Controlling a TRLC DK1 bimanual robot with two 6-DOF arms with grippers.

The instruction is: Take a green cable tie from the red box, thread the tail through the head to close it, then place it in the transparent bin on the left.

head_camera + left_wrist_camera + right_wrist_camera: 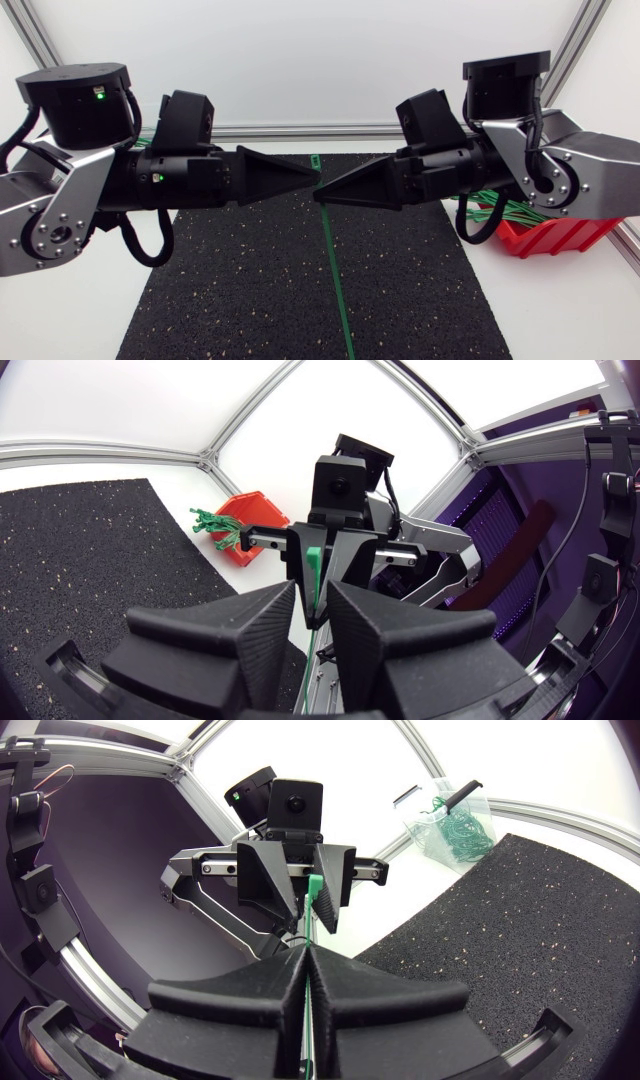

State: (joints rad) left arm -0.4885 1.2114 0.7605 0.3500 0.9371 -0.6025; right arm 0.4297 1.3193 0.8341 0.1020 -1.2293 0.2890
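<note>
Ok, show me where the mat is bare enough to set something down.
Bare mat lies either side of the cable tie. Crowded up where the left claw and right claw meet, and by the red box.

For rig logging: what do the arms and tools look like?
The left arm and right arm have silver-grey links, black joints and looped black cables; green lights show on the left. The left tool and right tool are matte black with wedge-shaped fingers.
</note>
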